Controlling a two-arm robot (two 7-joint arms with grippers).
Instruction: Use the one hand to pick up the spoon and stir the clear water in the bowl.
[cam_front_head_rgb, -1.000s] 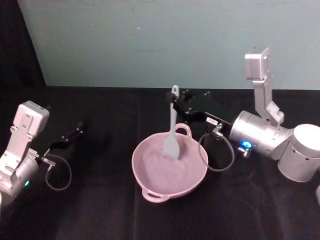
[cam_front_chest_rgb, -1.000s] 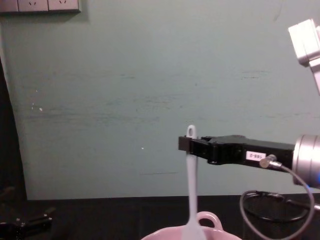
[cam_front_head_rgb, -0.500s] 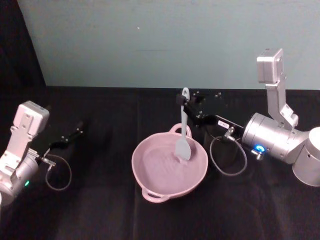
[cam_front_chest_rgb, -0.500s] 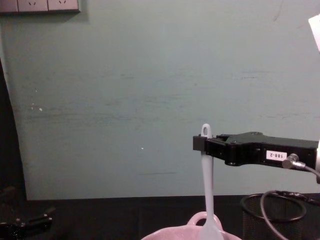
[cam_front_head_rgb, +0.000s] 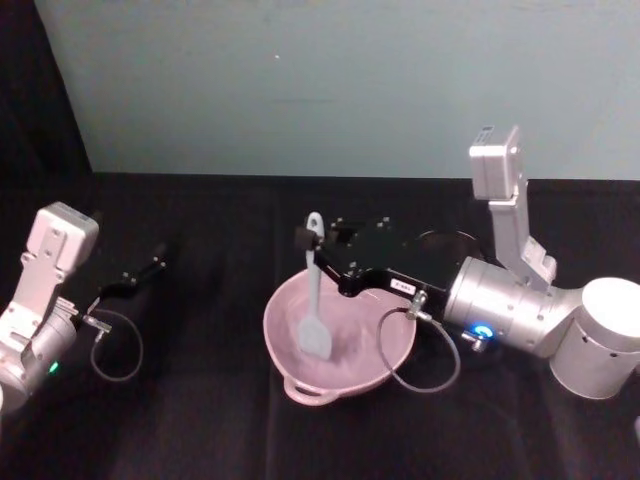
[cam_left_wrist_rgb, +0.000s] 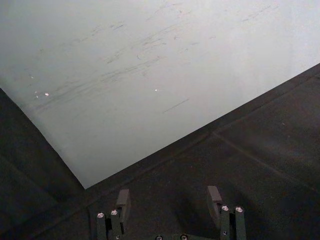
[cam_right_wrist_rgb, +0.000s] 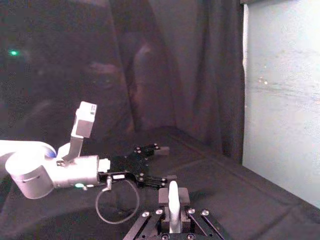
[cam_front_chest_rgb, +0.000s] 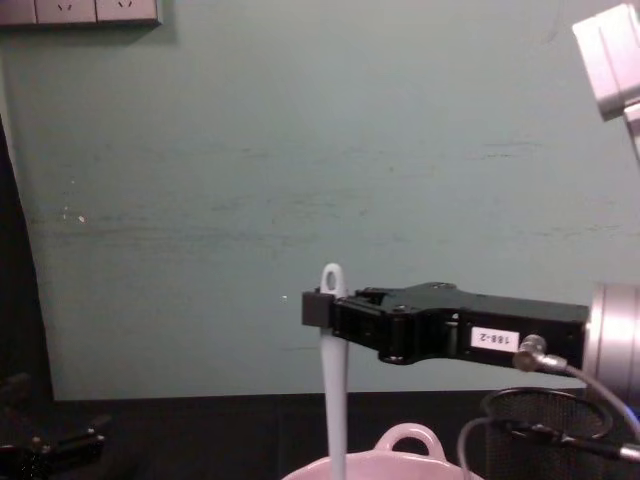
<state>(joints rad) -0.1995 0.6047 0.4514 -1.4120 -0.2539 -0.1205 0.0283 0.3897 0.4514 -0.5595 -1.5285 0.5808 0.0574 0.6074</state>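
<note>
The main risk lies at the left side of the pale pink round bowl (cam_front_head_rgb: 276, 345). The flat scoop of the slim white plastic spoon (cam_front_head_rgb: 313, 295) hangs inside the bowl, left of its centre and close to that wall. A wider stroke leftward would likely knock the wall, slide the light bowl across the black table (cam_front_head_rgb: 200, 420) and slop water over the rim. The pinch is also high up, just under the loop hole, so drag on the long handle could swing the spoon between the fingers.

The left gripper (cam_left_wrist_rgb: 168, 210) rests low at the far left, well apart from the bowl, its fingers spread and empty. The long black boxy right gripper (cam_front_chest_rgb: 322, 307) reaches in level from the right above the bowl, clamped on the spoon, which hangs nearly upright. Its silver wrist sits beyond the bowl's right rim.
</note>
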